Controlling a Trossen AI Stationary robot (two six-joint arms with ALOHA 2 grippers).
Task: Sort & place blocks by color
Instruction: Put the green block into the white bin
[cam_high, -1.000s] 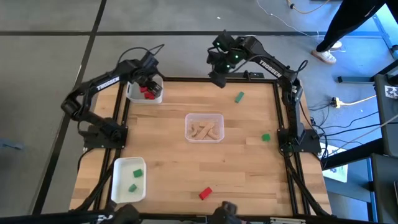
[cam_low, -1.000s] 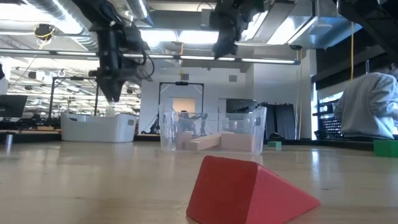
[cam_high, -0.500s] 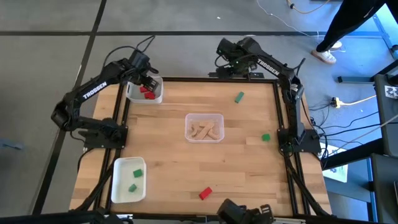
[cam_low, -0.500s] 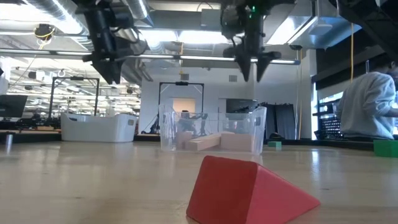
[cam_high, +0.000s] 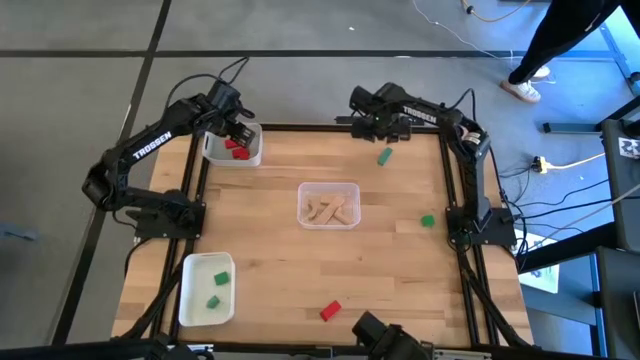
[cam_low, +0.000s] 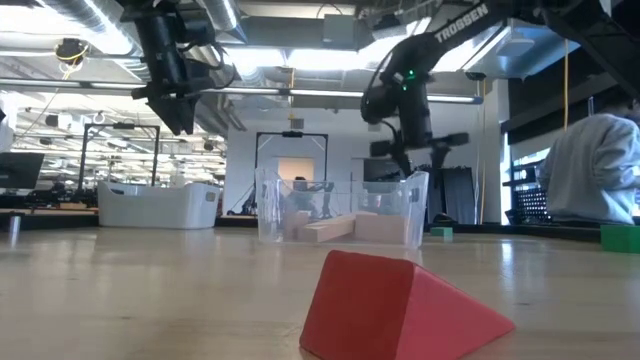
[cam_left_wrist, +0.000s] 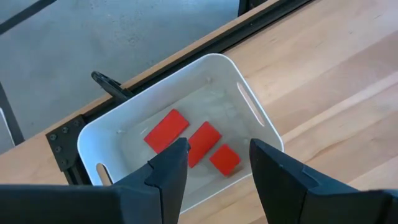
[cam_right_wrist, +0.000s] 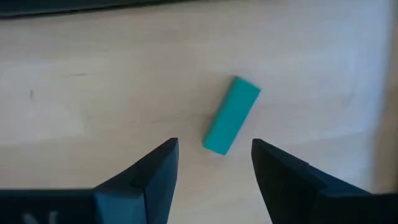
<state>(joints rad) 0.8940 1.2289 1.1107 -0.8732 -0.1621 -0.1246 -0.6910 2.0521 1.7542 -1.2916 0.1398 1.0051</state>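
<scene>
While right hand hovers open, green block lies diagonally.

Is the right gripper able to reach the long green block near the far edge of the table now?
Probably yes. The right gripper hangs open above the long green block, which lies alone on bare table with nothing beside it or over it.
</scene>
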